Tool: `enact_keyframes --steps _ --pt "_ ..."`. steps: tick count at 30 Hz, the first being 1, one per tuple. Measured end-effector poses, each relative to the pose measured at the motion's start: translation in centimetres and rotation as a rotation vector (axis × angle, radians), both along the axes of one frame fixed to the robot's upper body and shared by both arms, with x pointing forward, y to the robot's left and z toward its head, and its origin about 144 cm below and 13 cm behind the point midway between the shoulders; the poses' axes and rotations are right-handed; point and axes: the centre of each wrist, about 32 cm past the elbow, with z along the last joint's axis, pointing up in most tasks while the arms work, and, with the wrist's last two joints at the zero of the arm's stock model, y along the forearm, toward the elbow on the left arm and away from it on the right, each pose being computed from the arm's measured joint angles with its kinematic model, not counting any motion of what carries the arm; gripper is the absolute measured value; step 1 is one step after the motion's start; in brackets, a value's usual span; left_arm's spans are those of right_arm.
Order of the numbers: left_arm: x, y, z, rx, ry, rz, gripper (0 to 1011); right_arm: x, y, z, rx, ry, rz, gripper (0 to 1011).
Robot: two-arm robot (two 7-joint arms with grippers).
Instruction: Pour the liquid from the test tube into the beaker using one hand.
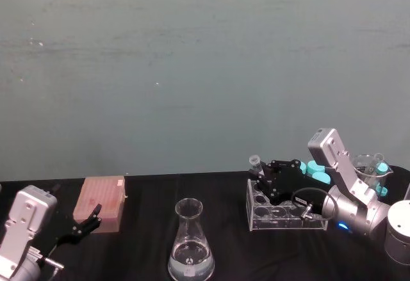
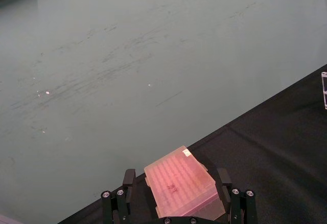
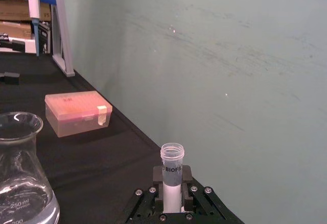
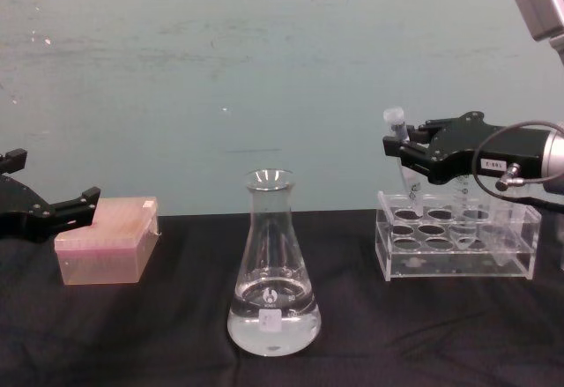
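The test tube is pinched just below its whitish rim between the fingers of the right gripper, above the acrylic rack and well right of the beaker. It is judged light, stiff and slippery. Its lower part shows below the fingers. The left gripper, fingers spread, is parked beside the pink box, left of the beaker.

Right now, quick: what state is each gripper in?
Left gripper: open, holding nothing, beside the pink tip box.
Right gripper: shut on the test tube, held upright above the clear tube rack.
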Motion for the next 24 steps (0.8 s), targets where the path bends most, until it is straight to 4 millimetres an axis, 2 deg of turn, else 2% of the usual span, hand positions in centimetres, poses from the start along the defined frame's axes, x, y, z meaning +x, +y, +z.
enact_keyframes --steps 13,24 --pt "0.00 0.00 0.00 0.000 0.000 0.000 1000 0.38 0.14 0.11 0.034 -0.002 0.006 198" --pt "0.00 0.00 0.00 0.000 0.000 0.000 1000 0.60 -0.16 -0.60 0.052 0.028 0.005 198"
